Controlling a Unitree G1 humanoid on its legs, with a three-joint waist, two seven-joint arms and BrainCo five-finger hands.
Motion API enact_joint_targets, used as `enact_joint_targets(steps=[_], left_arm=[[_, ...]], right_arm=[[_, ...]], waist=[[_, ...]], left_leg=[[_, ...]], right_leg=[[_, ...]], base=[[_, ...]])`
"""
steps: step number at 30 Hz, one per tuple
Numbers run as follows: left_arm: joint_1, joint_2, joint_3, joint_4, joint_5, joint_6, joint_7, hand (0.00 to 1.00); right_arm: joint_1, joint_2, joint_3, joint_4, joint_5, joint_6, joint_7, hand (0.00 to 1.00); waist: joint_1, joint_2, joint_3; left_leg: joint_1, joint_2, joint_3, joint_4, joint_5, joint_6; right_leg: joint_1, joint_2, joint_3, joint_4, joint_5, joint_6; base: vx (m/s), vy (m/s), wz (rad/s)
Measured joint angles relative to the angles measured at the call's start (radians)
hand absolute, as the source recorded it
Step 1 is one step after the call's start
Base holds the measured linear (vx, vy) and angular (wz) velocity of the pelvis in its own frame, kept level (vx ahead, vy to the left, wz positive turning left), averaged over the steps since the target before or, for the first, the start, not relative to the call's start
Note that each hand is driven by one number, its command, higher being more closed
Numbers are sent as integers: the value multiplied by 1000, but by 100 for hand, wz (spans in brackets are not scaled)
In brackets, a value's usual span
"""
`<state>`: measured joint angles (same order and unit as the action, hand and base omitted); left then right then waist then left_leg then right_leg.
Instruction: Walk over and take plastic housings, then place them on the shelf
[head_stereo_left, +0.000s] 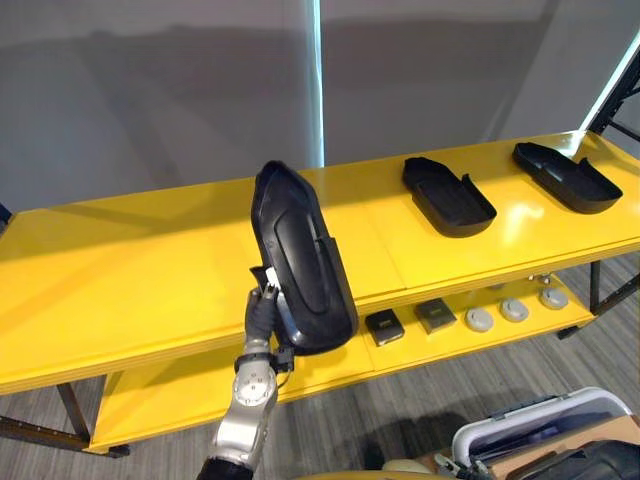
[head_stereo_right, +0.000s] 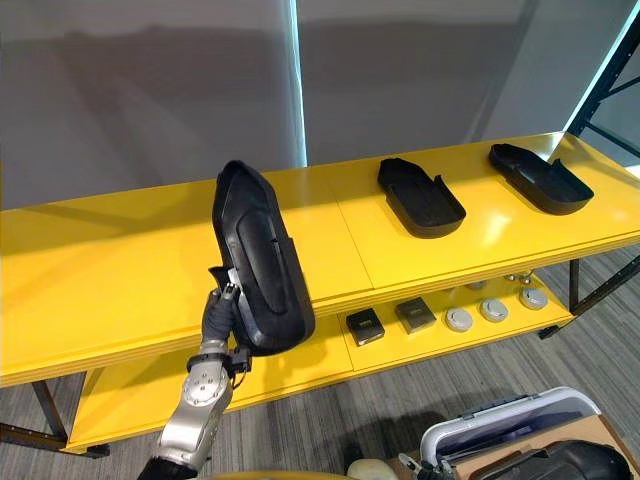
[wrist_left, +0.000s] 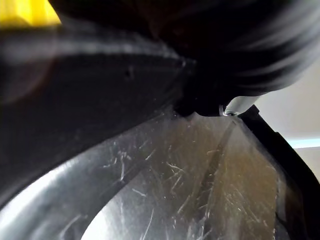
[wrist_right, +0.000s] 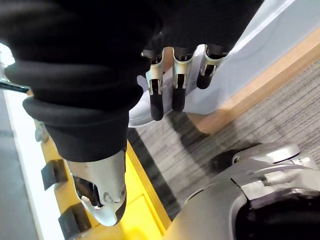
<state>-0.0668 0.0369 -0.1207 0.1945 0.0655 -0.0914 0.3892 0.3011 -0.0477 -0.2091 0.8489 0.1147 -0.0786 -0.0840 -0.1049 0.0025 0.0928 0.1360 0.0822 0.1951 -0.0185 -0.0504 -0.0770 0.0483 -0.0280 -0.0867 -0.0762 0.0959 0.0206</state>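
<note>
Upright black housing (head_stereo_left: 300, 255), another housing (head_stereo_left: 448, 195), third housing (head_stereo_left: 566, 176) flat on shelf (head_stereo_left: 130, 270).

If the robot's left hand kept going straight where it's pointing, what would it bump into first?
Probably the front edge of the yellow top shelf. The left hand points up toward it from just below, gripping the black housing. Depth is hard to judge, so that's a guess.

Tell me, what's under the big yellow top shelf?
A lower yellow shelf holds two small dark boxes and three round grey discs. The black housing in the left hand covers part of that shelf, so anything behind it cannot be seen.
</note>
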Motion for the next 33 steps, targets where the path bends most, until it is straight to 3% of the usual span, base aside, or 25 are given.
enact_joint_targets(steps=[2, 6, 8, 16, 17, 23, 33], left_arm=[[-37, 8, 18, 17, 29, 15, 23, 100], [-127, 17, 65, 99, 51, 32, 50, 100], [-170, 22, 99, 140, 62, 51, 76, 100], [-274, 85, 188, 250, 64, 102, 102, 100], [-274, 106, 204, 257, 65, 110, 104, 0], [-344, 168, 260, 364, 97, 150, 97, 0], [-391, 176, 290, 426, 170, 175, 70, 0]], right_arm=[[0, -1, 10, -1, -8, 0, 0, 0], [2, -2, 23, -1, -13, 0, 1, 0], [1, -2, 26, -3, -29, 0, 2, 0], [0, -15, 65, -14, -47, 1, 2, 0], [0, -15, 66, -18, -47, 1, 2, 0], [3, -15, 70, -43, -47, -1, 24, 0], [4, -16, 70, -44, -47, -1, 41, 0]], waist=[[-19, -3, -2], [-24, -11, -5], [-46, -11, -6], [-56, -12, -5], [-68, -13, -5], [-73, -18, -3], [-75, -20, 4]], left_leg=[[2, 2, 0, -17, 6, -6], [1, 6, 2, -22, 8, -9], [3, 5, 2, -35, 11, -12], [11, 7, 28, -47, 21, -5], [11, 7, 29, -49, 21, -5], [-3, 6, 32, -46, 21, -5], [-18, 12, 42, -35, 17, -12]], right_leg=[[0, 4, -1, -10, 0, 0], [0, 9, 1, -22, 5, 1], [-3, 10, 1, -22, 8, 0], [-21, 17, 18, -22, 16, -5], [-23, 17, 20, -22, 16, -5], [-38, 17, 27, -22, 19, -8], [-53, 22, 35, -22, 24, -14]], base=[[-34, -29, 3], [3, -10, -4], [20, 2, 1], [70, 21, -8], [55, 26, -5], [-20, 6, -3], [-59, -9, -3]])
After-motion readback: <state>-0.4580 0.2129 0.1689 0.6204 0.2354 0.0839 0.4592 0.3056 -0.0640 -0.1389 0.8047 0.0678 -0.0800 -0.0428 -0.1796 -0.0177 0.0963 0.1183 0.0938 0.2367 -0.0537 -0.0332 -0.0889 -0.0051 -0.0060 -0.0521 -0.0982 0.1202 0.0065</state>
